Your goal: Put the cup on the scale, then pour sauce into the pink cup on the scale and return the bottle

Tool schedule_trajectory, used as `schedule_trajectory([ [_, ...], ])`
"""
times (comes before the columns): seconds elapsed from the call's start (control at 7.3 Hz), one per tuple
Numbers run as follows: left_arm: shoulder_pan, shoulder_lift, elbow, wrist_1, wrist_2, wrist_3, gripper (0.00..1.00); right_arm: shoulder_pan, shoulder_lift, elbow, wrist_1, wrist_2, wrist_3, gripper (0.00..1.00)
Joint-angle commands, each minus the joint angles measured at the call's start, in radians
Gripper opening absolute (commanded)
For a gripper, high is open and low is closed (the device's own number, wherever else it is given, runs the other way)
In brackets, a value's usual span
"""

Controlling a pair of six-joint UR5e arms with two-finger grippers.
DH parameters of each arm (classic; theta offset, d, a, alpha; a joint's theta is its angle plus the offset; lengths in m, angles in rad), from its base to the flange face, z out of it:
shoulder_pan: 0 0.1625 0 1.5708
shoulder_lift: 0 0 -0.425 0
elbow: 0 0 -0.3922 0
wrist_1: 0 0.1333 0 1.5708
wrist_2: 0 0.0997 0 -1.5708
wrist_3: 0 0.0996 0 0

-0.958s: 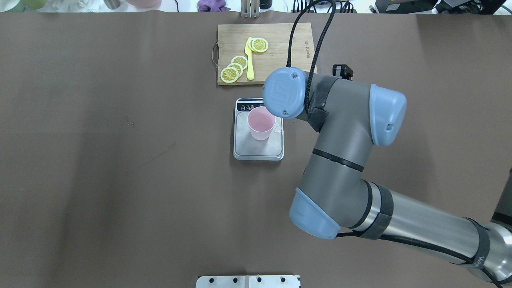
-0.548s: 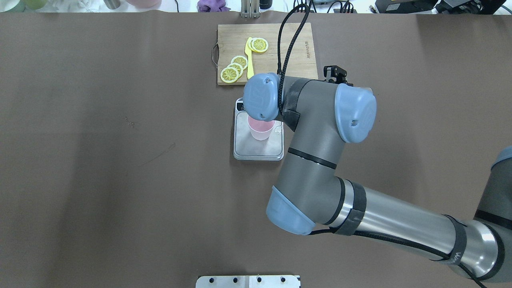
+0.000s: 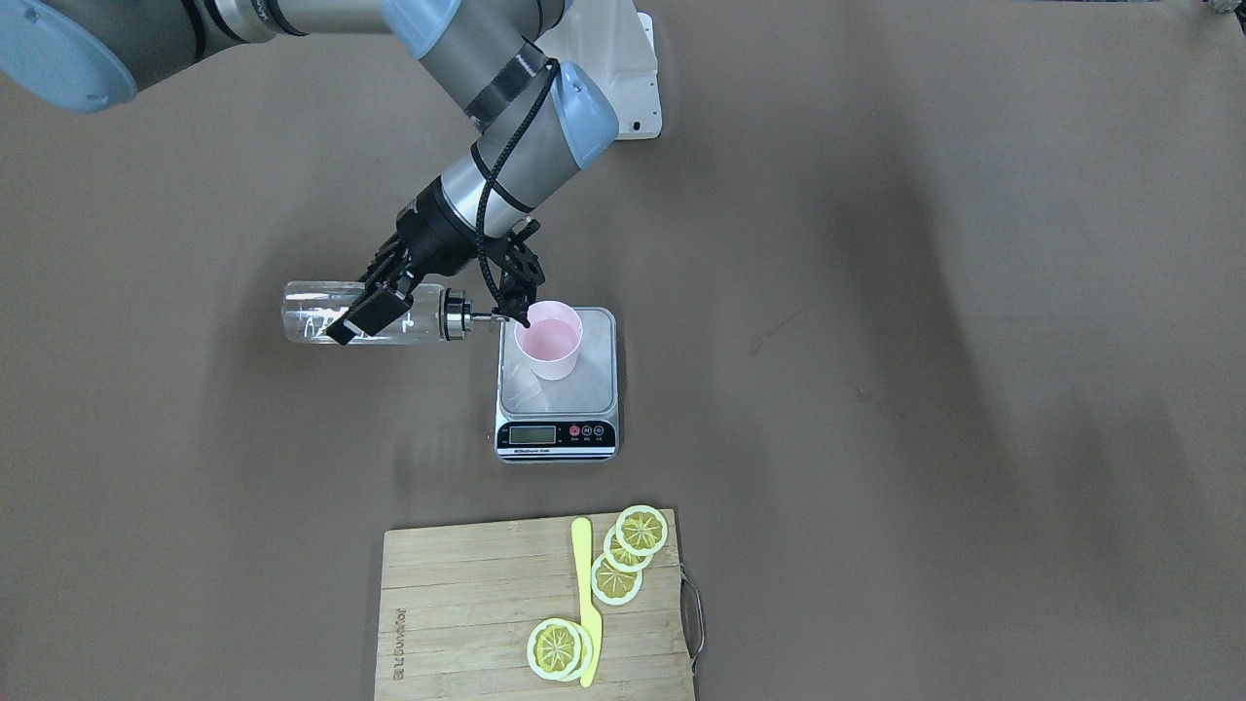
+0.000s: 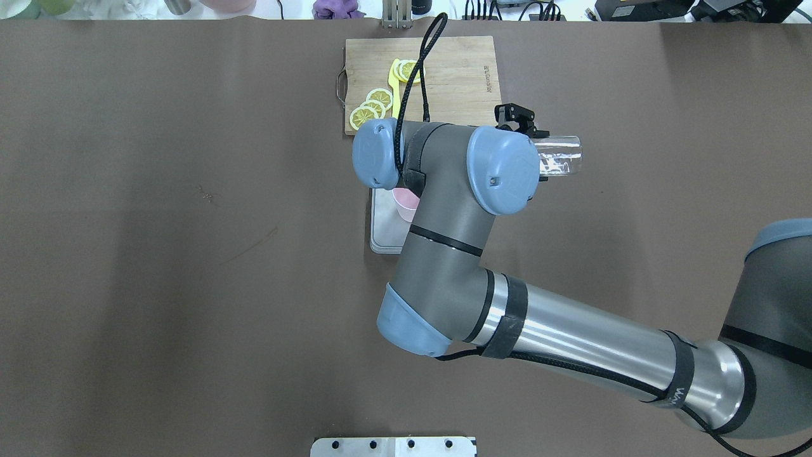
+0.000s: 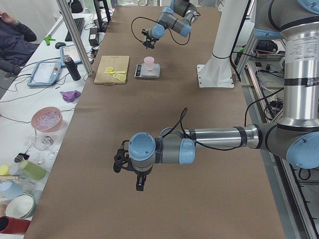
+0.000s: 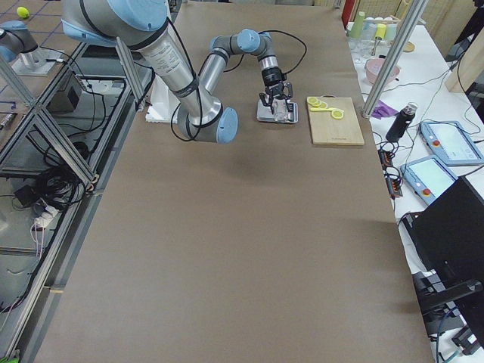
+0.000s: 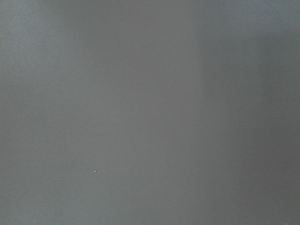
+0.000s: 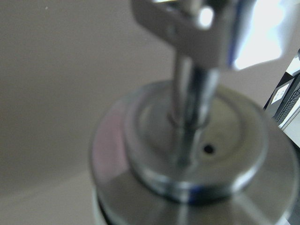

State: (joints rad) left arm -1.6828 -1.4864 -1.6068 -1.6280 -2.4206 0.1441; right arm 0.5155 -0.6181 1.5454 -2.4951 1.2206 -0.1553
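The pale pink cup (image 3: 550, 341) stands upright on the steel scale (image 3: 584, 394). My right gripper (image 3: 384, 307) is shut on the clear glass bottle (image 3: 321, 313), which lies about horizontal just above the table. Its metal spout (image 3: 482, 315) points at the cup's rim. From overhead, my right arm covers most of the cup (image 4: 405, 202) and scale (image 4: 386, 236), and only the bottle's base (image 4: 561, 158) shows. The right wrist view is filled by the metal pourer cap (image 8: 194, 154). My left gripper (image 5: 130, 168) hovers over bare table far from the scale; I cannot tell whether it is open.
Beyond the scale lies a wooden cutting board (image 3: 467, 604) with lemon slices (image 3: 623, 555) and a yellow knife (image 3: 584, 594). The left wrist view shows only plain grey surface. Bowls, bottles and a seated person (image 5: 12, 45) are along the table's far side.
My right arm has swung toward the overhead view's left, covering more of the cup and scale. The bottle's base has come into sight at the arm's right.
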Motion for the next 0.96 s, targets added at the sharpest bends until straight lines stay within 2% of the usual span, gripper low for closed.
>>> schedule_trajectory([
  [0.0,0.000,0.001,0.007,-0.001,0.000,0.000,0.98,-0.018,0.046,-0.074,-0.002,-0.004,0.042,0.00],
  [0.82,0.000,0.001,0.018,-0.001,0.000,0.000,0.98,-0.061,0.086,-0.076,-0.181,-0.033,0.095,0.00],
])
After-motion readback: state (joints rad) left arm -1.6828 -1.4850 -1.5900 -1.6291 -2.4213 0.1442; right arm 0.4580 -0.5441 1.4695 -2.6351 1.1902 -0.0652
